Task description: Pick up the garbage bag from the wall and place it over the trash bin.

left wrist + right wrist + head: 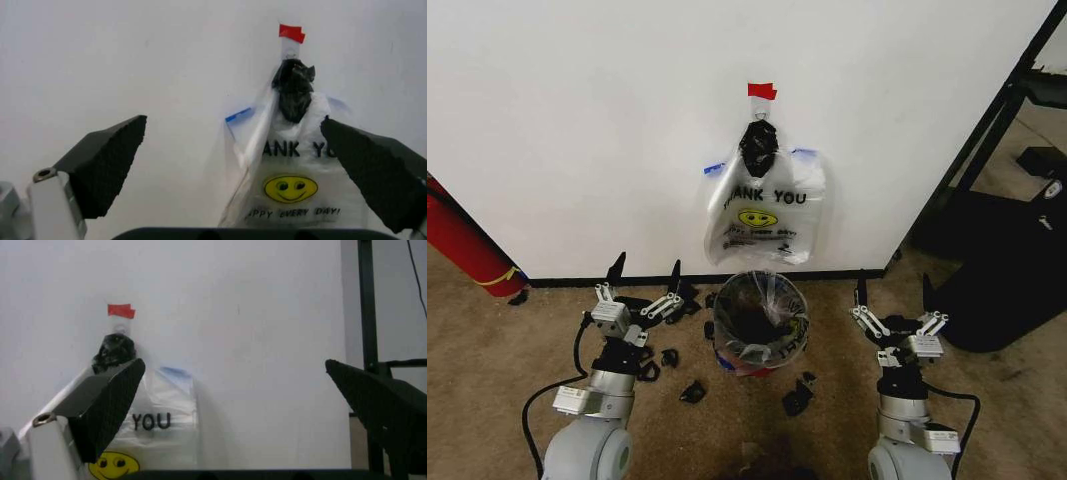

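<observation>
Low on the left, over the brown carpet [487, 350], the left gripper [641, 286] hovers with its fingers spread wide and nothing between them. Between the two arms the garbage bag [767, 215] hangs flat against the wall [577, 120] — under a black knot [758, 146] and a piece of red tape [762, 91] — with the trash bin [761, 322] on the floor just below it, already lined with clear plastic. Off to the right, the right gripper [895, 298] is likewise splayed apart and empty, near a black stand [1002, 260].

Yellow smiley on garbage bag [762, 215]
</observation>
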Motion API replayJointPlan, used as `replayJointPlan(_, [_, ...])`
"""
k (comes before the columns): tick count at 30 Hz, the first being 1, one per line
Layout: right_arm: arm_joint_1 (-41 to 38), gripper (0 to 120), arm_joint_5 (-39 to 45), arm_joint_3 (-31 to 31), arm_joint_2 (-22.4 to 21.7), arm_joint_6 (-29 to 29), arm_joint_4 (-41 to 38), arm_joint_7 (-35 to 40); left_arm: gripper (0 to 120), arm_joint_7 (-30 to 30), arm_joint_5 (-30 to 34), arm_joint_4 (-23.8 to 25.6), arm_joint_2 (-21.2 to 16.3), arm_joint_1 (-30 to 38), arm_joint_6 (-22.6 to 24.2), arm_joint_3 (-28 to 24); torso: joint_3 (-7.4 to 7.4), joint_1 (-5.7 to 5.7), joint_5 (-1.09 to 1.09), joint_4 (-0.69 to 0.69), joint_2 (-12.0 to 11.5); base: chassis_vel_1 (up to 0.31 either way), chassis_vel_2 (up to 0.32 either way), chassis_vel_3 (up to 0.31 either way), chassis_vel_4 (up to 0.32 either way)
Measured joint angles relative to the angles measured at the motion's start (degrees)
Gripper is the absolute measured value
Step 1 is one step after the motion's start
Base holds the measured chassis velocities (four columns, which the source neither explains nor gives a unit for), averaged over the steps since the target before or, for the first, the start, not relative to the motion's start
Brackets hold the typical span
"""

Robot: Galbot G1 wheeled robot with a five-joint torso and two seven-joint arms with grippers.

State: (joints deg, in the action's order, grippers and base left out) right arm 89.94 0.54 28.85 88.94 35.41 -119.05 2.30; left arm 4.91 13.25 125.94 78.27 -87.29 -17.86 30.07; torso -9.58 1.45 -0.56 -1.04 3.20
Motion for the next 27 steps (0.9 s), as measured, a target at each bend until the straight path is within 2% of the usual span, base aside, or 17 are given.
replayJointPlan(27, [0.04, 100, -1.19, 0.32, 1.09, 2.09, 0.72, -1.65, 100, -0.02, 0.59, 0.5, -0.4, -1.71, -1.86, 0.62, 0.0, 0.0, 0.0, 0.0, 0.0, 0.0, 0.0, 0.0, 0.0])
